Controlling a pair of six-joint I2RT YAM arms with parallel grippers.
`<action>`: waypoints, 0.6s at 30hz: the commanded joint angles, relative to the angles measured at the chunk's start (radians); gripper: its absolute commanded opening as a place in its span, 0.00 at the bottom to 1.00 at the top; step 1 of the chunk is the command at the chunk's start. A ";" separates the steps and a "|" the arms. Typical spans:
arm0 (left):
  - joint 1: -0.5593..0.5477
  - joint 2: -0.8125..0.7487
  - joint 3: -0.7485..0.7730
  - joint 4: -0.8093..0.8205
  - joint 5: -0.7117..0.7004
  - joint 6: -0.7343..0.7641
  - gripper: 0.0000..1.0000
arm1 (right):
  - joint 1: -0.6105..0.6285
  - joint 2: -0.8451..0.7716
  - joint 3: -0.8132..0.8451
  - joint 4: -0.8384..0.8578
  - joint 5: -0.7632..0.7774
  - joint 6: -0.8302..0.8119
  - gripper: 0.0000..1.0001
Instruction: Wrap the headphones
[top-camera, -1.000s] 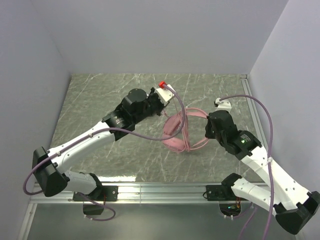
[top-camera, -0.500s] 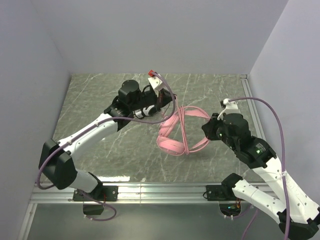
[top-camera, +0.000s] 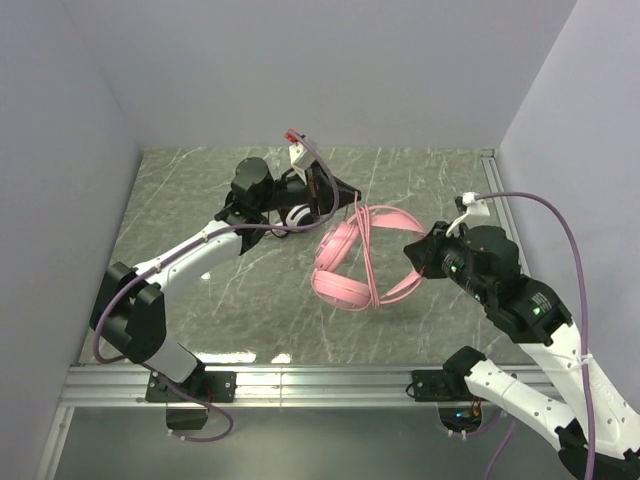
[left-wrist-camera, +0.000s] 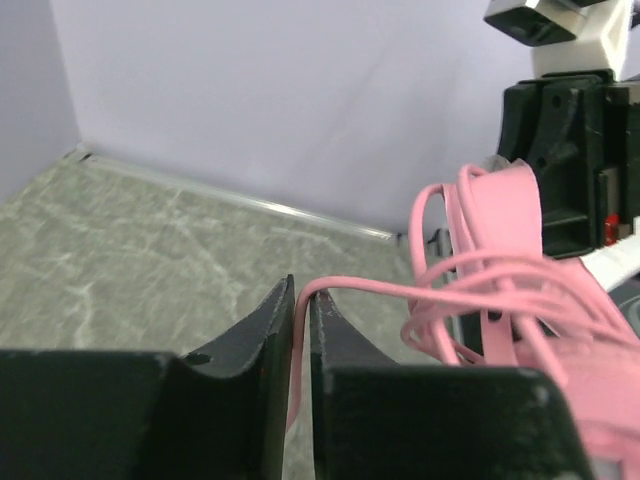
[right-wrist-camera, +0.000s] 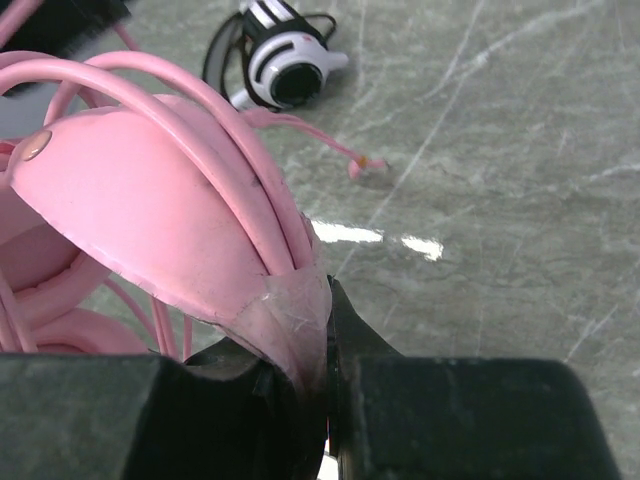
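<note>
Wrapping: the pink headset (top-camera: 340, 285) stands on edge at mid-table, with several turns of its cable (left-wrist-camera: 380, 290) already crossing the band.
Change: over the last second the headset rises a little in much the same pose, one cup down at 6 o'clock and the band arching toward 3 o'clock.
Left gripper (top-camera: 350, 197): now at 11 o'clock of the headset, swung back and to the left. The cable runs between jaws that stand a sliver apart. Whether they pinch it or let it slide cannot be told.
Right gripper (right-wrist-camera: 325, 300): at 3 o'clock, jaws clamped hard on the end of the band. It now sits a little higher and steadies the headset.
Plug (right-wrist-camera: 360, 165): the cable's free end lies on the table (top-camera: 180, 200), so only a short tail seems left to wind.
Black-white headset (right-wrist-camera: 285, 65): on the table at 10 o'clock, newly uncovered under the left arm, its black cable loose beside it.
Meaning: the pink wrap looks close to done. The second headset still waits.
</note>
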 joint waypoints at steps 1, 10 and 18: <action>0.016 0.004 -0.036 0.189 0.032 -0.115 0.16 | 0.013 -0.015 0.122 0.078 -0.083 0.039 0.00; 0.016 0.022 -0.148 0.494 0.087 -0.289 0.24 | 0.013 0.073 0.295 0.025 -0.034 0.030 0.00; 0.011 0.081 -0.185 0.730 0.096 -0.446 0.40 | 0.013 0.128 0.441 0.008 -0.011 0.031 0.00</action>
